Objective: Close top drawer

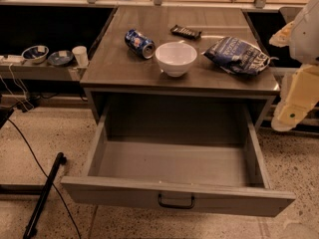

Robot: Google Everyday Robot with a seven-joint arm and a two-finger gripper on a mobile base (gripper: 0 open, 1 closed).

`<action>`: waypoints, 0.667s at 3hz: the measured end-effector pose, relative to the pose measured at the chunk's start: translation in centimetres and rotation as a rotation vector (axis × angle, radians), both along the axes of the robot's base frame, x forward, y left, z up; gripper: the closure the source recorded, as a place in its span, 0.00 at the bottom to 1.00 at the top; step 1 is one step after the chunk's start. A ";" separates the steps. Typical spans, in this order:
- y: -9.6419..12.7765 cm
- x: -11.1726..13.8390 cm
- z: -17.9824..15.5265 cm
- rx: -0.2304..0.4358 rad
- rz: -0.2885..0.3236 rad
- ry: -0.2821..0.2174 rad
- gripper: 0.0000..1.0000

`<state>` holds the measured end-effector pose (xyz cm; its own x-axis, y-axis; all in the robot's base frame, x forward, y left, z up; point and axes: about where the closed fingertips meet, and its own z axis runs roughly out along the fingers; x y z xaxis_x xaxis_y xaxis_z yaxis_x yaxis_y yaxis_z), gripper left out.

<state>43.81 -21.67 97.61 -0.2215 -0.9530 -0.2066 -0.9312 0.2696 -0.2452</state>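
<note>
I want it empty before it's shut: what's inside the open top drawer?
Nothing visible: the top drawer shows a bare grey floor. The strip just behind its front panel is hidden. The open gripper shows, right of the table.

One top drawer (114,192), one white bowl (176,59), one can (140,44), one candy bar (186,32), one chip bag (237,55), one surface (119,66), one tool (290,114) at the right edge.
</note>
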 end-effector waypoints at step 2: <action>1.7 -2.8 -5.2 0.070 0.052 0.000 0.04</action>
<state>40.98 -19.93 92.46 -0.1716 -0.9467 -0.2728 -0.9444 0.2369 -0.2280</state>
